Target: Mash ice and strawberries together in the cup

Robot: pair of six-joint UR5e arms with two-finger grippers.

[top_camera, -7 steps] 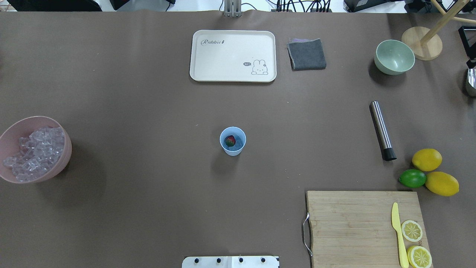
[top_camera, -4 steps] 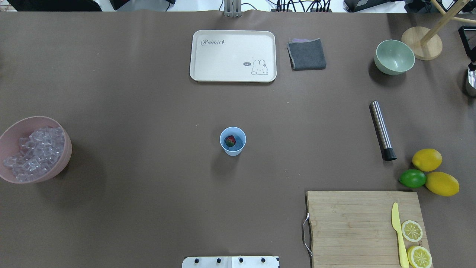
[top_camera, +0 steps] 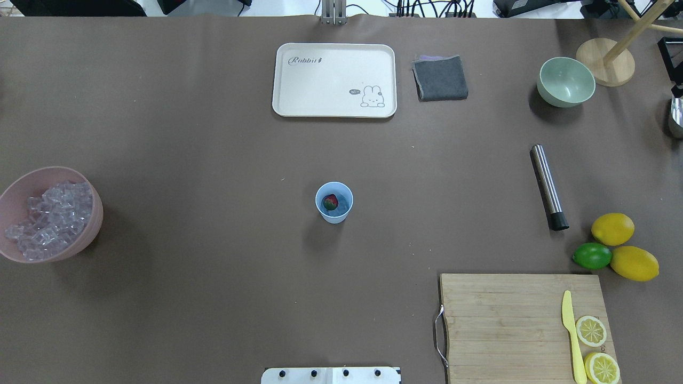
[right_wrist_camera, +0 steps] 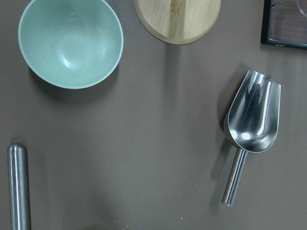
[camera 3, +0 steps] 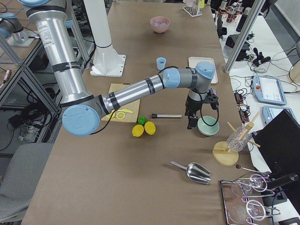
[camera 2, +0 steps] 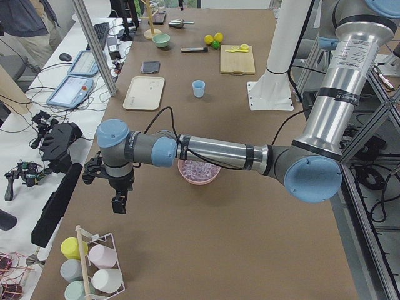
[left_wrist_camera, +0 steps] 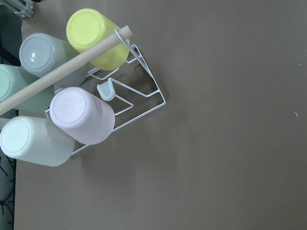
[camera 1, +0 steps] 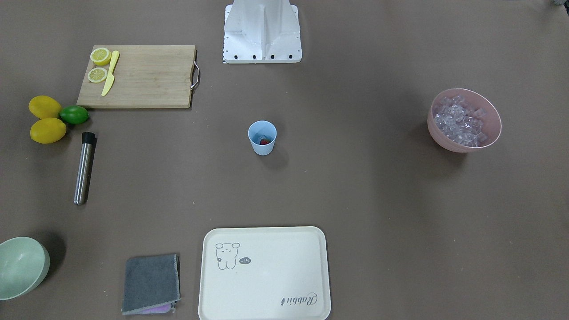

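The pale blue cup [top_camera: 334, 202] stands upright mid-table, also seen in the front-facing view as the cup [camera 1: 262, 138]. One red strawberry [top_camera: 330, 201] lies inside it. Clear ice [top_camera: 50, 218] fills the pink bowl [top_camera: 97, 213] at the table's left edge. The left gripper [camera 2: 119, 203] hangs over the table's left end beside a cup rack, far from the cup. The right gripper [camera 3: 191, 123] hangs next to the green bowl, between it and a steel rod. Each gripper shows only in a side view, so I cannot tell whether it is open or shut.
A steel rod [top_camera: 547, 186] lies right of the cup. A cream tray [top_camera: 334, 80], grey cloth [top_camera: 440, 78] and green bowl [top_camera: 565, 81] sit at the back. Lemons, a lime [top_camera: 592, 255] and a cutting board [top_camera: 523, 325] are front right; a metal scoop [right_wrist_camera: 252, 120] lies beyond.
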